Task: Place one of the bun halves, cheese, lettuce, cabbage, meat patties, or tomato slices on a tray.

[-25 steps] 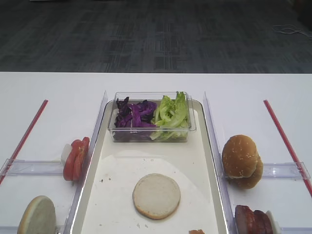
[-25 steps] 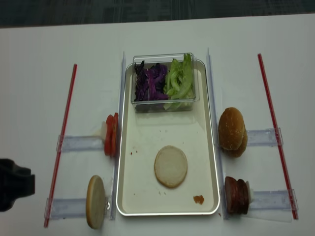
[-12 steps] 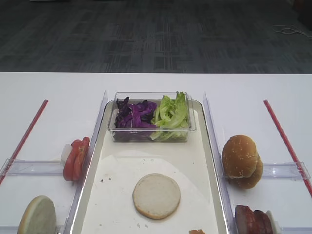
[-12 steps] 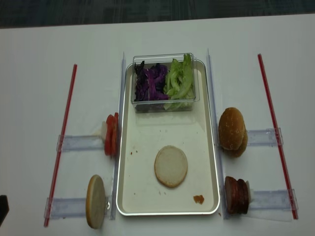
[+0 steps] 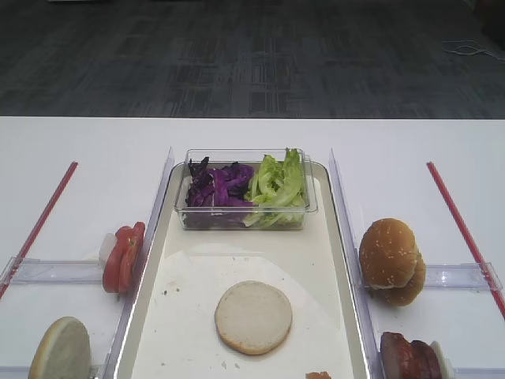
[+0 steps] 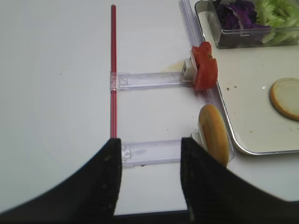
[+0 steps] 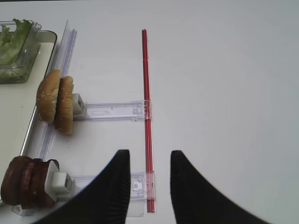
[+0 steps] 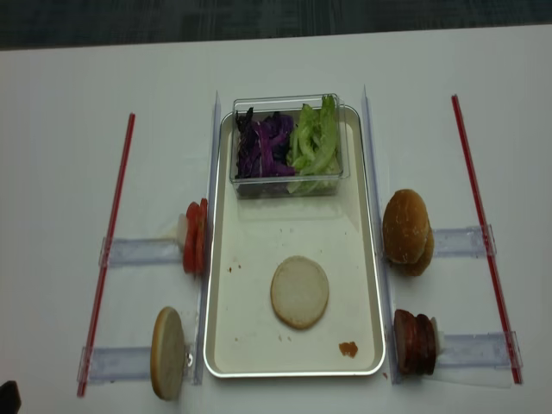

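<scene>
One bun half [image 8: 299,291] is laid flat on the tray [image 8: 372,259]; both hands [image 6: 148,175] [image 7: 149,182] are held apart, empty; the next ingredient should be centred on it.

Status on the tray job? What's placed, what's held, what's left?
Done: one flat cream bun half lies on the long cream-white tray.
In hand: nothing; the left tool and right tool are both open and empty, off to the tray's sides.
Left: red tomato slices, brown meat patties and the other bun halves stand off-tray.
</scene>
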`<state>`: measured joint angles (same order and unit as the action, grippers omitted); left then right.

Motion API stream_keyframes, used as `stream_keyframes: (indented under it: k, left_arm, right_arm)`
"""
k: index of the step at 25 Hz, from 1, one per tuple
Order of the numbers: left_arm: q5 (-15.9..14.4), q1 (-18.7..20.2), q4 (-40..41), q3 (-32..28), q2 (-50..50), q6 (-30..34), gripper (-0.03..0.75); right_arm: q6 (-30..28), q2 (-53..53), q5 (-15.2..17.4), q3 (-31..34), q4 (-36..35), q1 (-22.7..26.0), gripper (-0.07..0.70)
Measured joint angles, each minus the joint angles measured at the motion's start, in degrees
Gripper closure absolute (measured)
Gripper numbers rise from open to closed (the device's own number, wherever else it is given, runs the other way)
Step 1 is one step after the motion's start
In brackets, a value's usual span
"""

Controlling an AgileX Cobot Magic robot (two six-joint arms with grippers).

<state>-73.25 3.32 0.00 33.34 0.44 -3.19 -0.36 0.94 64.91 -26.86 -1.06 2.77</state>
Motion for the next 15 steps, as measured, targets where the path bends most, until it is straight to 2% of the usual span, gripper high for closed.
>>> stream_keyframes:
  k: [5,10,15]
  left_arm:
    - [0.1,0.0,0.0,-3.0,-1.4,0.0,0.428]
    - [4.2,0.0,-0.4,-5.0,-1.5,0.1,0.428]
    - [5.1,0.0,0.0,-5.3,-1.5,0.2,0.428]
  right_arm:
    - [-0.1,0.0,0.0,0.0,0.0,0.0,0.386]
    - [-0.1,0.0,0.0,0.0,0.0,0.0,0.386]
    - [-0.1,0.0,0.0,0.0,0.0,0.0,0.386]
